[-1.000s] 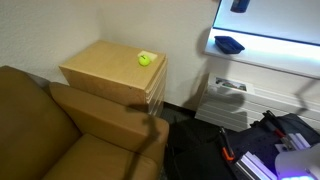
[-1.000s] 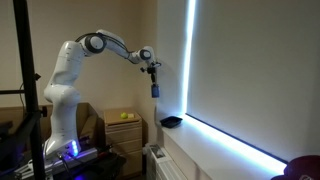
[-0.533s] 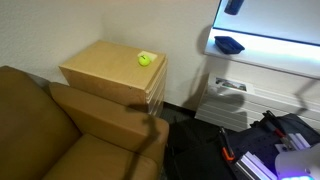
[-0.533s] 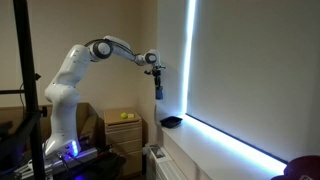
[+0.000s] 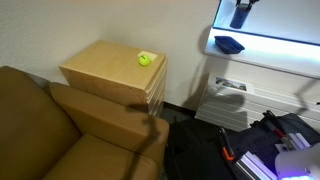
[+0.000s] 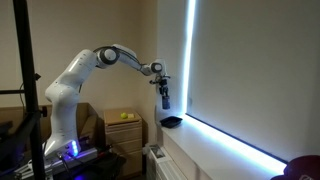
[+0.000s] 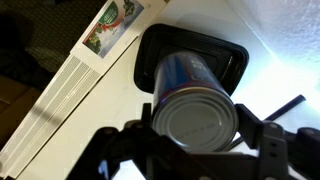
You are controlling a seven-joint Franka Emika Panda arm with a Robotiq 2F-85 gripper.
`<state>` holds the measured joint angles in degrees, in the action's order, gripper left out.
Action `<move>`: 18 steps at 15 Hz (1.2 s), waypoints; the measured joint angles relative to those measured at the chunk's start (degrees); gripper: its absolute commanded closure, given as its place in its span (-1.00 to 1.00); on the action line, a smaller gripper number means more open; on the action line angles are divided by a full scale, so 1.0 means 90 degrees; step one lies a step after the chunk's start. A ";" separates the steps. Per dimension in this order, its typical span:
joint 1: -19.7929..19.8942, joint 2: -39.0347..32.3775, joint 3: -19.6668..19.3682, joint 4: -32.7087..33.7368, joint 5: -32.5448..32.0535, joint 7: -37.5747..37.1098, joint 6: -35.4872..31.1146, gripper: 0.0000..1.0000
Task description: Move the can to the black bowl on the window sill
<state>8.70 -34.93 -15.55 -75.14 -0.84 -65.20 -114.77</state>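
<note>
My gripper [image 7: 196, 128] is shut on the blue can [image 7: 190, 95], whose silvery top faces the wrist camera. The can hangs in the air above the black bowl [image 7: 232, 62], which sits on the white window sill [image 7: 100, 130]. In both exterior views the gripper [image 6: 165, 92] holds the can [image 5: 240, 14] over the bowl [image 5: 229, 44] [image 6: 171, 122], well clear of it. The sill [image 5: 270, 50] [image 6: 225, 145] runs along the bottom of the bright window.
A tan wooden side table [image 5: 105, 70] carries a yellow-green ball [image 5: 145, 59]. A brown sofa [image 5: 60, 135] fills the foreground. A white radiator cover [image 5: 222, 100] stands below the sill. A printed card [image 7: 110, 25] lies on the radiator cover.
The arm has carried the can lower and toward the window, so that it now hangs closer above the black bowl. The grip on the can is unchanged.
</note>
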 measured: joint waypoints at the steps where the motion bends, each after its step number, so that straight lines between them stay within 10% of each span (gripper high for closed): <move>1: 0.0031 -0.0221 -0.0002 0.0175 0.0030 -0.0197 0.0010 -0.10; 3: 0.0095 -0.0466 -0.0004 0.0369 0.0154 -0.0273 0.0085 -0.10; 4: 0.0112 -0.0548 -0.0006 0.0445 0.0187 -0.0323 0.0115 -0.60; 6: 0.0121 -0.0603 -0.0005 0.0443 0.0178 -0.0324 0.0116 -0.60; 7: 0.0121 -0.0619 -0.0004 0.0442 0.0177 -0.0324 0.0115 -0.10; 18: 0.1485 -0.1280 0.0166 0.0685 0.1283 0.0290 -0.0625 -0.10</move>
<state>22.07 -46.44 -14.05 -68.97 10.71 -62.59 -120.40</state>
